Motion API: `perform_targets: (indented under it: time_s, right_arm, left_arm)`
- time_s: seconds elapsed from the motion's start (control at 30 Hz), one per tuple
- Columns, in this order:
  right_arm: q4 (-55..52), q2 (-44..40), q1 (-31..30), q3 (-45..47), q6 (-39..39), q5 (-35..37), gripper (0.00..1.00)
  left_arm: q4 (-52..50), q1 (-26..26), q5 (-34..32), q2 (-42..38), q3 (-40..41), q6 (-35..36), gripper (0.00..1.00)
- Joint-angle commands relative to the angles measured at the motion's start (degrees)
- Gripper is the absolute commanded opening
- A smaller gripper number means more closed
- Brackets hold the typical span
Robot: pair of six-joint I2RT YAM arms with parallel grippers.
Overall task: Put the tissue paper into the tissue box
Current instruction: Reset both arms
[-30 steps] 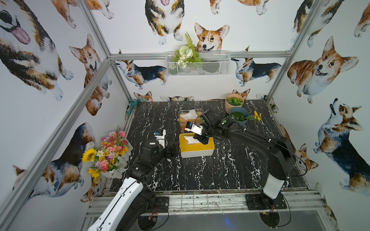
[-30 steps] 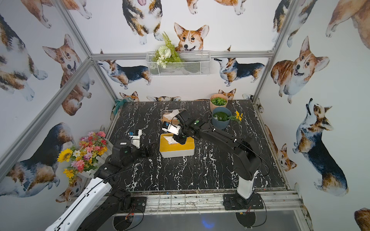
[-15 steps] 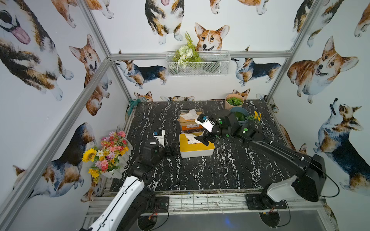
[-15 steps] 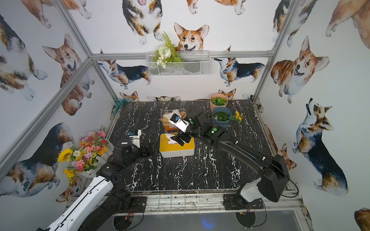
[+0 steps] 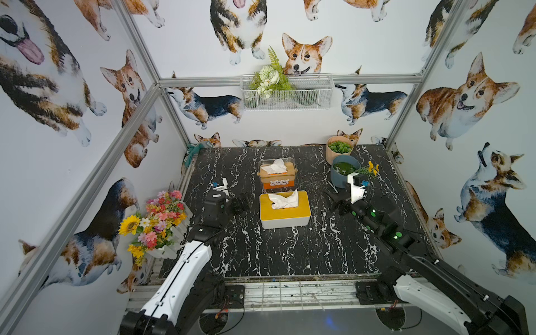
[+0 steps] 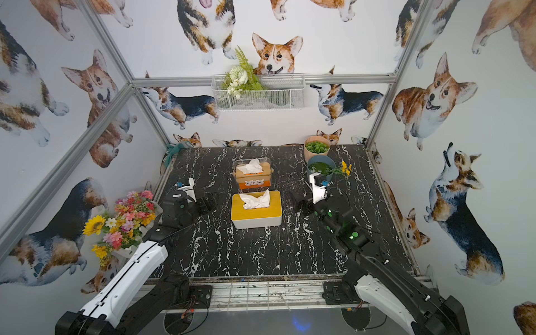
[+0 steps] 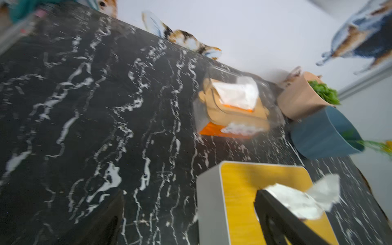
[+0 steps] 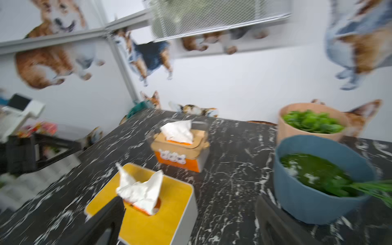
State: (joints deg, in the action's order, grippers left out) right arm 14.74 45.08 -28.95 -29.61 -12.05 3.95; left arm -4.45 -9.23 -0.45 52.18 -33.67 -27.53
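Looking down on a black marble tabletop (image 5: 290,255) inside a booth papered with corgis, two robot arms reach in from the near edge. At the centre sits the tissue box (image 5: 293,215), white-sided with a yellow lid. Its long axis runs side to side, from one arm toward the other. A crumpled white tissue paper (image 5: 283,200) stands up out of the slot in the lid, its lower part tucked in and most of it loose above. In both top views it leans toward the back of the tabletop.

The left fingers (image 5: 243,204) hover just beside the box's left short end, spread apart and holding nothing. The right fingers (image 5: 336,203) hang near the right short end, also spread wide and empty. The right wrist view shows bare tabletop between them. The tissue therefore lies inward from each set of fingers, between the two arms, and the left arm looks nearer. Pushing the paper down would likely mean coming in over the lid from the side and closing across the slot's length.

Behind the box stands an orange tissue pack (image 5: 277,174) in a clear holder. A blue pot (image 5: 336,179) of greenery sits at the back right, close to the right arm.
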Motion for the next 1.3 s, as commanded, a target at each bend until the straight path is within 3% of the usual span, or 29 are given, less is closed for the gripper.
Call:
perform_targets:
  time_s: [0.0,0.17,0.27,0.4,0.63,0.73,0.87,1.07,1.2,1.27]
  right_arm:
    - [6.01,-2.66,2.48,4.11,-5.19,12.89,1.00]
    - [10.43,-1.62,7.14,9.17,-5.56,22.41,1.00]
    - [16.50,0.98,9.86,12.30,-3.85,23.65,1.00]
    - [28.68,6.13,11.37,16.77,4.04,24.86,1.00]
    - [50.50,21.39,13.91,21.34,12.56,19.26,1.00]
    - [49.23,24.36,14.46,18.05,13.92,16.45,1.00]
    - [57.25,30.00,16.29,18.15,13.05,13.75,1.00]
    - [59.34,32.43,16.81,17.56,13.16,13.94,1.00]
    - [43.89,25.70,16.92,14.88,10.35,13.70,1.00]
    - [42.10,24.28,16.96,15.52,11.03,13.87,1.00]
  left_arm:
    - [5.70,1.74,-8.90,1.20,-0.22,2.01,1.00]
    - [14.65,5.06,-15.55,4.01,2.94,5.22,0.99]
    - [21.12,6.36,-19.60,6.62,5.57,7.27,1.00]
    - [29.23,7.04,-22.85,11.43,8.58,12.03,1.00]
    - [46.44,7.11,-25.82,20.75,12.84,16.15,1.00]
    - [51.41,7.04,-25.24,25.02,13.74,18.38,1.00]
    - [60.48,7.10,-25.03,28.48,16.75,20.23,1.00]
    - [68.83,6.53,-18.39,33.81,17.92,24.25,1.00]
    - [75.69,6.33,-15.59,37.60,19.59,25.97,1.00]
    - [74.97,6.07,-15.82,37.22,19.46,25.89,1.00]
